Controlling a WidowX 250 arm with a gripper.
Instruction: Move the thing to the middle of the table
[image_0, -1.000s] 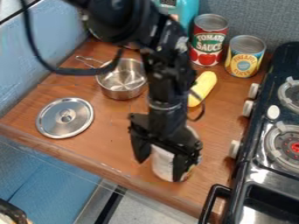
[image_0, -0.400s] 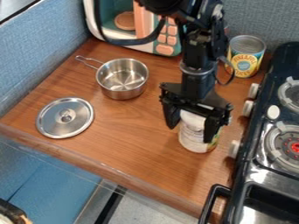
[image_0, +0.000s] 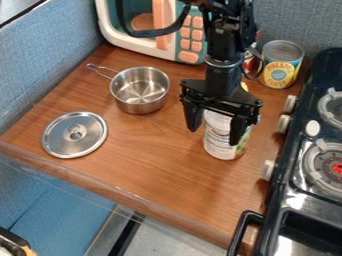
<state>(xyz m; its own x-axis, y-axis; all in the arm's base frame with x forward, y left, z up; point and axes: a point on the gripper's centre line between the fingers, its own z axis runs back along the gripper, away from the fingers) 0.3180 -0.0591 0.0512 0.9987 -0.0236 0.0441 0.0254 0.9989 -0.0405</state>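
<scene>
The black gripper (image_0: 214, 136) hangs right of the table's centre, its two fingers on either side of a can (image_0: 217, 142) with a white printed label and some green and yellow on its right side. The can stands upright between them, and the gripper looks shut on it. The gripper body covers its top. Whether its base touches the wooden table (image_0: 147, 150) cannot be told.
A steel pot (image_0: 139, 92) and a lid (image_0: 74, 134) lie to the left. Behind are a toy microwave (image_0: 191, 40), a pineapple can (image_0: 281, 65) and a mostly hidden red can. The stove (image_0: 304, 165) borders the right.
Gripper and can have travelled together, first up and to the right in the view, then slightly farther up. More of the microwave shows now, while the yellow object and red can became mostly hidden.
</scene>
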